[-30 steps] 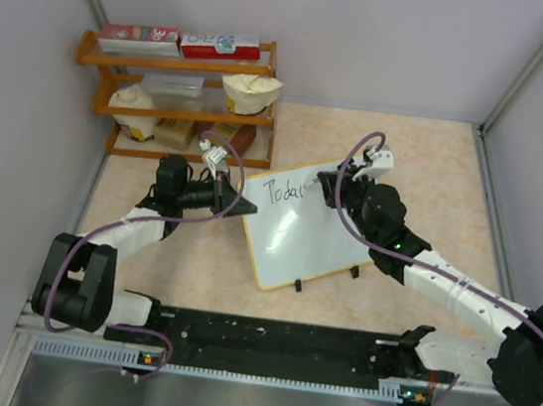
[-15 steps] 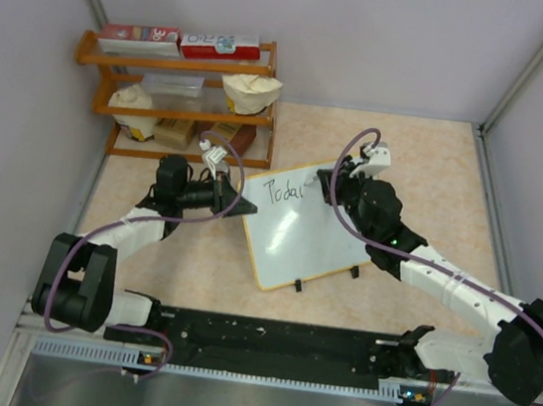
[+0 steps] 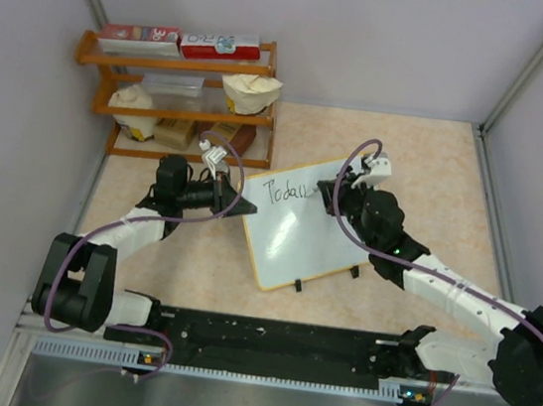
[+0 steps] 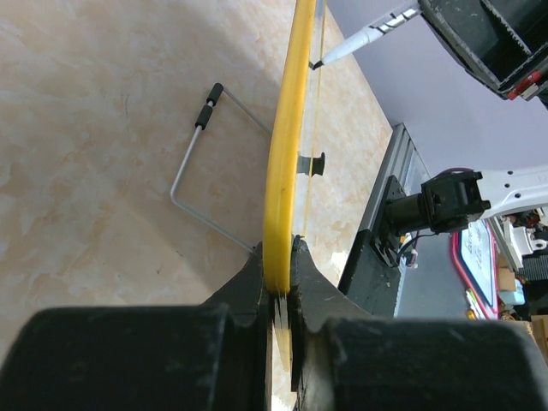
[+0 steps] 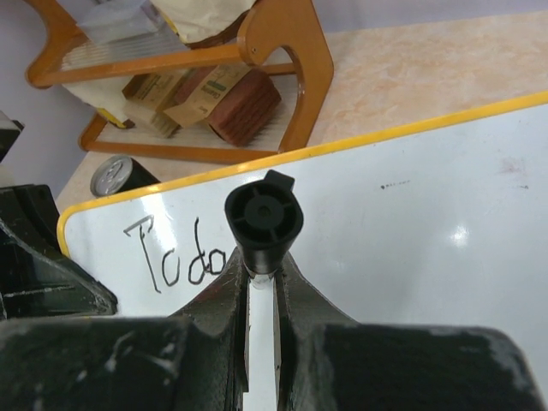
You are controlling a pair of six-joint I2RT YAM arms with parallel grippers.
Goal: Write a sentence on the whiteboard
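The whiteboard [image 3: 303,227] with a yellow frame stands tilted in the middle of the table. My left gripper [image 3: 237,201] is shut on its left edge, seen edge-on in the left wrist view [image 4: 282,171]. My right gripper [image 3: 331,195] is shut on a white marker with a black end cap [image 5: 263,218], its tip on the board's top part. The sentence [image 3: 286,191] reads "Toda" plus a partial letter; it also shows in the right wrist view [image 5: 175,257], part hidden behind the marker.
A wooden shelf rack [image 3: 180,96] with boxes and bags stands at the back left, close to the board's top corner. A can [image 5: 114,175] lies beside the rack. The board's wire stand [image 4: 201,163] rests on the table behind it.
My right gripper has shifted slightly down the board and the writing has grown by a stroke. The left arm and board have not moved.
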